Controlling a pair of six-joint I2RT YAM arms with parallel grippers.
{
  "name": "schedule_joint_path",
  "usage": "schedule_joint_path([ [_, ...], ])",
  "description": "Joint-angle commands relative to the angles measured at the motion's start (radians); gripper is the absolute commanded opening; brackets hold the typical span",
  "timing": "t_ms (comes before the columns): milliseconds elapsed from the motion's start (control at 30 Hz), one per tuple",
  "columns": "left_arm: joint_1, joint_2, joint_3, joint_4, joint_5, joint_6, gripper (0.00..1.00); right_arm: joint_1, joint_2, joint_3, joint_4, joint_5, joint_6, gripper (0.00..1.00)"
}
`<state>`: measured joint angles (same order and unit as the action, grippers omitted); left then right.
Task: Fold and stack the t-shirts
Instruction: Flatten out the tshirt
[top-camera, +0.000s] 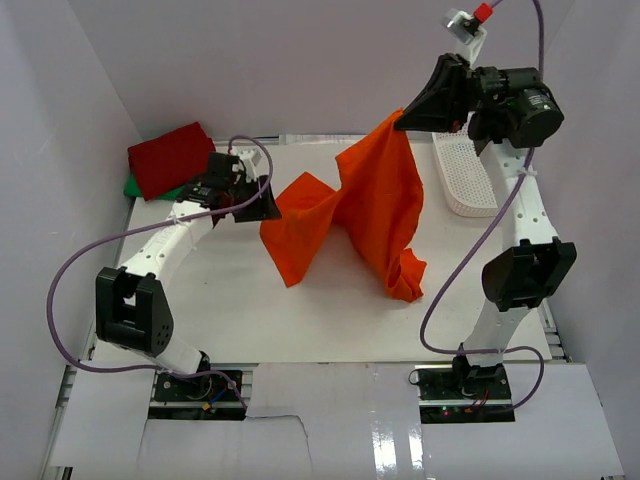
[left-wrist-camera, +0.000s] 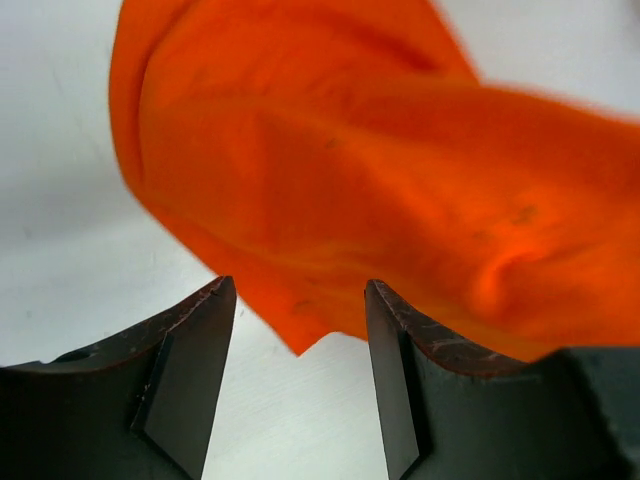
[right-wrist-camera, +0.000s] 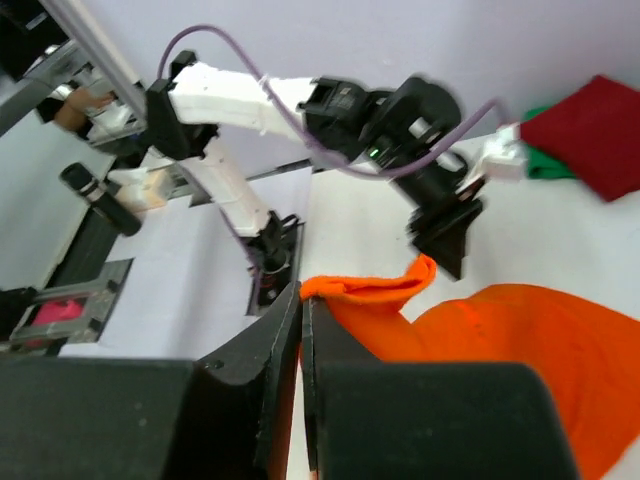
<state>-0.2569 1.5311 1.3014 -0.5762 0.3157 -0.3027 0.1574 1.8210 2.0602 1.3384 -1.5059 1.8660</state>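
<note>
The orange t-shirt (top-camera: 365, 205) hangs unfolded over the middle of the table. My right gripper (top-camera: 405, 118) is shut on its top edge and holds it up; the wrist view shows the cloth (right-wrist-camera: 480, 330) pinched between the closed fingertips of that gripper (right-wrist-camera: 301, 296). My left gripper (top-camera: 268, 203) is open at the shirt's left corner. In its wrist view the gripper (left-wrist-camera: 298, 290) has the cloth (left-wrist-camera: 350, 170) just ahead of it, with a corner tip between the fingers, not gripped. The red t-shirt (top-camera: 170, 158) lies folded on the green one (top-camera: 135, 186) at the far left.
A white mesh basket (top-camera: 465, 177) lies at the far right, under my right arm. The red (right-wrist-camera: 590, 135) and green (right-wrist-camera: 545, 165) shirts also show in the right wrist view. White walls enclose the table on the left, back and right.
</note>
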Motion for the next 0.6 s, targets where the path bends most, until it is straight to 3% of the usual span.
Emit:
schedule_joint_path([
  [0, -0.077, -0.042, -0.068, 0.007, -0.151, 0.037, 0.66, -0.068, -0.017, -0.026, -0.087, 0.039, -0.276, 0.08],
  [67, -0.137, -0.042, -0.102, 0.001, -0.28, 0.04, 0.66, -0.093, -0.096, -0.02, -0.697, 0.122, -0.592, 0.08],
  [100, -0.157, -0.039, -0.112, -0.001, -0.305, 0.039, 0.66, -0.097, -0.103, 0.079, -1.153, 0.224, -1.25, 0.08],
  [133, -0.194, -0.038, -0.122, -0.002, -0.379, 0.033, 0.66, -0.072, -0.085, 0.373, -1.857, 0.593, -1.482, 0.08],
  [167, -0.209, -0.042, -0.143, -0.002, -0.395, 0.033, 0.66, -0.067, -0.062, 0.403, -1.927, 0.637, -1.568, 0.08],
  [233, -0.255, -0.058, -0.166, -0.001, -0.423, 0.027, 0.65, -0.078, -0.11, 0.259, -1.882, 0.608, -1.547, 0.08],
  [400, -0.385, -0.166, -0.249, 0.012, -0.46, 0.005, 0.64, -0.07, -0.15, 0.137, -1.99, 0.753, -1.685, 0.08],
  [567, -0.524, -0.262, -0.309, 0.142, -0.59, -0.016, 0.65, -0.065, -0.172, 0.054, -2.01, 0.786, -1.722, 0.08],
])
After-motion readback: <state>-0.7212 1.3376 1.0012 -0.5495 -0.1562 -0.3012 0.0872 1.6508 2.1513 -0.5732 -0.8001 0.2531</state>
